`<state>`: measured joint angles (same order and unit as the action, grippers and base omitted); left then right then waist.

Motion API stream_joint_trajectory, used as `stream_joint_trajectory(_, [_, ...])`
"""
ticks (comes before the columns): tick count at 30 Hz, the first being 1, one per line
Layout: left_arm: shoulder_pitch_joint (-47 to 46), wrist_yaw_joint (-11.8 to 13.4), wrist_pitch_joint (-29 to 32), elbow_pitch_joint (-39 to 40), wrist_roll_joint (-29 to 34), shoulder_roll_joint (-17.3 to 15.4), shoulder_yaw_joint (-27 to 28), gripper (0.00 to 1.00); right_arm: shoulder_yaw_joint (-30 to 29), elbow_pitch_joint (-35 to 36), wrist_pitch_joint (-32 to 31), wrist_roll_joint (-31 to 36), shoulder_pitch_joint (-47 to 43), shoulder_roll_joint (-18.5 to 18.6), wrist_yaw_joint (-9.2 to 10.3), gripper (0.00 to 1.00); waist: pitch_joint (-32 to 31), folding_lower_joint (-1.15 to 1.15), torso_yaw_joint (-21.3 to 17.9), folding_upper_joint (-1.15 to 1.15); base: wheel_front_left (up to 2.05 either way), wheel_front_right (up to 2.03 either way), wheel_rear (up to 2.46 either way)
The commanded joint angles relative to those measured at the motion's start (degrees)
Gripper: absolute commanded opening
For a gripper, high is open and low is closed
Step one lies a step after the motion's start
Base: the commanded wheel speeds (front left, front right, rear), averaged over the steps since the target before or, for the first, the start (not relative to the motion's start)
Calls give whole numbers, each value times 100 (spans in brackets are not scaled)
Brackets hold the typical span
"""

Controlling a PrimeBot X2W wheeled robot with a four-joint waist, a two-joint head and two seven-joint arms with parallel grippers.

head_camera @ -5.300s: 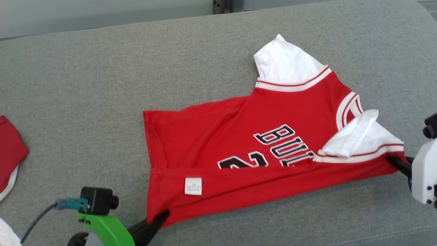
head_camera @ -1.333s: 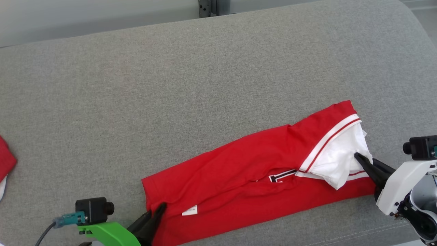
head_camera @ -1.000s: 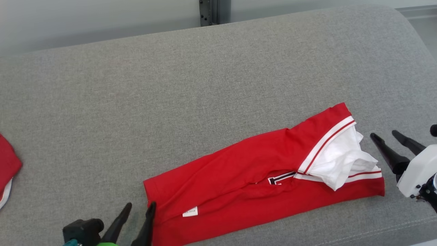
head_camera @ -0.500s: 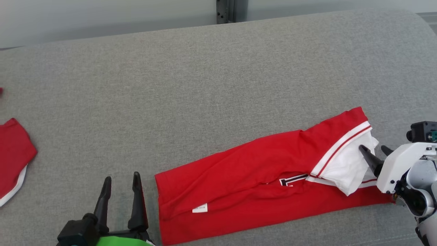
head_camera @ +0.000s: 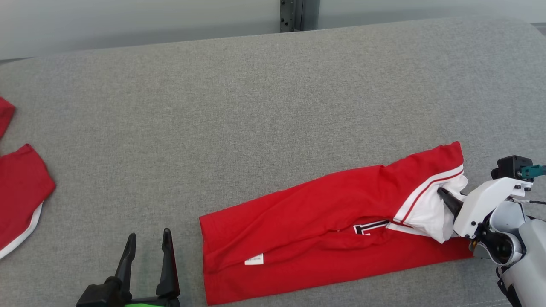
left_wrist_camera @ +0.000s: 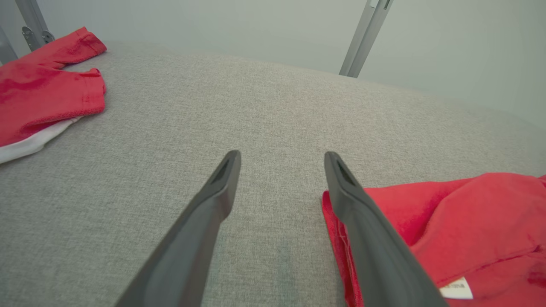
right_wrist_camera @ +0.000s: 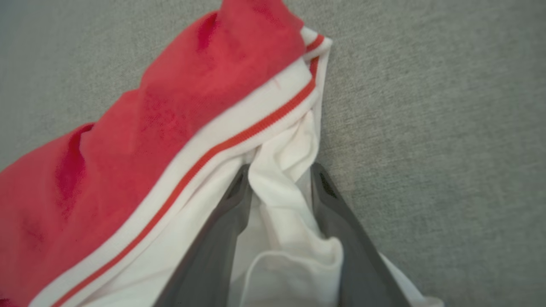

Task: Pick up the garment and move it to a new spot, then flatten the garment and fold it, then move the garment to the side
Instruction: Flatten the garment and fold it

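Head view, garment: we note the garment (head_camera: 324, 221) folded into a long red band. It lies on the grey fabric-covered table (head_camera: 213, 106), slanting from lower centre up to the right.
Head view, white label: a white label (head_camera: 254, 259) sits near the band's lower-left end.
Head view, white sleeve: the white sleeve (head_camera: 431, 209) bunches at the right end, below red-and-white trim.
Head view, left end effector: the left end effector (head_camera: 149, 233) is at lower left, just beside the band's left end. Its fingers are well apart and hold nothing.
Head view, right end effector: the right end effector (head_camera: 445, 197) is pushed into the white sleeve, and we see one dark finger.
Head view, second red garment: a second red garment (head_camera: 21, 187) lies at the left edge, well apart.
Left wrist view, left end effector: the left end effector (left_wrist_camera: 283, 154) is spread wide over bare table (left_wrist_camera: 277, 106). One finger overlaps the garment (left_wrist_camera: 469, 213) hem, but we cannot tell whether it touches.
Left wrist view, surroundings: the second red garment (left_wrist_camera: 42, 98) is at upper left, with a metal post (left_wrist_camera: 362, 38) behind.
Right wrist view, right end effector: the right end effector (right_wrist_camera: 281, 168) has a finger on either side of a fold of white sleeve (right_wrist_camera: 294, 213). The cloth touches both fingers, and we cannot tell whether it is pinched.
Right wrist view, garment: the garment (right_wrist_camera: 170, 128) fills the left, with table (right_wrist_camera: 426, 106) to the right.
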<state>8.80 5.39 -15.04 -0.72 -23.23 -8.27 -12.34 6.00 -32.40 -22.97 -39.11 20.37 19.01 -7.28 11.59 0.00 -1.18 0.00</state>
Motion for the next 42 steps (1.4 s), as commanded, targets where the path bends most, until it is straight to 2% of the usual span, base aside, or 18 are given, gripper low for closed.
stream_joint_trajectory(1, [94, -100, -18, -56, 110, 69, 120, 100, 75, -88, 68, -157, -110, -59, -32, 0, -79, 0, -45, 0, 0, 0, 0])
stream_joint_trajectory(4, [170, -290, -18, -130, 223, 216, 356, 100, -112, -215, 272, -425, -30, 222, -15, 0, -211, 0, -100, 0, 0, 0, 0])
stream_joint_trajectory(14, [303, -756, -18, -397, 524, 470, 876, 100, -1018, -526, 114, -761, 67, 1449, -18, 0, -565, 0, -153, 0, 0, 0, 0])
stream_joint_trajectory(17, [345, -827, -18, -446, 566, 497, 946, 100, -1186, -380, -15, -714, 0, 1643, -18, 0, -650, 0, -170, 0, 0, 0, 0])
stream_joint_trajectory(20, [393, -860, -18, -480, 555, 520, 975, 100, -1180, 81, -166, -752, -74, 1620, -21, 0, -738, 0, -190, 0, 0, 0, 0])
stream_joint_trajectory(25, [443, -777, -18, -494, 373, 537, 927, 100, -805, 1353, -503, -871, -449, 1046, -22, 0, -804, 0, -289, 0, 0, 0, 0])
stream_joint_trajectory(30, [377, -672, -18, -522, 273, 533, 639, 100, -85, 2157, -585, -526, -730, 34, -22, 0, -710, 0, -399, 0, 0, 0, 0])
stream_joint_trajectory(36, [165, -564, -18, -591, 301, 533, 363, 100, 633, 1988, -206, 32, -815, -1176, -22, 0, -564, 0, -345, 0, 0, 0, 0])
stream_joint_trajectory(42, [134, -535, -18, -655, 326, 532, 360, 100, 961, 1508, 191, 312, -830, -1536, -22, 0, -539, 0, -207, 0, 0, 0, 0])
